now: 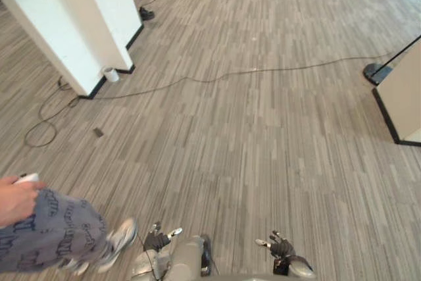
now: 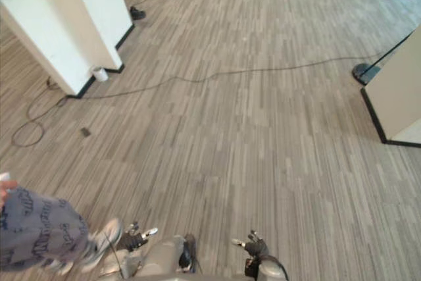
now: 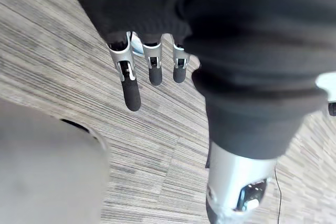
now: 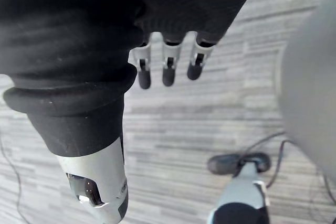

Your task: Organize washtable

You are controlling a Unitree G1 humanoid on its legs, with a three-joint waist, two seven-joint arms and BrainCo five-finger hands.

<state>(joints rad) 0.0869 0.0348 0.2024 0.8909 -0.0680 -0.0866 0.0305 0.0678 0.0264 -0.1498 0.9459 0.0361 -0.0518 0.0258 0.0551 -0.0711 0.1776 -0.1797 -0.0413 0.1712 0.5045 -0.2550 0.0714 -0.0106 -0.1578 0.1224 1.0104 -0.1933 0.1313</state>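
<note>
Floor point(image 1: 263, 136) of grey strips, white pillar point(image 1: 72, 18), trailing cable point(image 1: 263, 72); left hand point(image 1: 156, 240), right hand point(image 1: 281, 248) straight-fingered, empty.

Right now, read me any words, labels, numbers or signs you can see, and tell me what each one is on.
Dark print repeated across a person's grey trousers: too blurred to read.
The white cup by the white pillar: no readable mark.
No other text can be made out.
</note>
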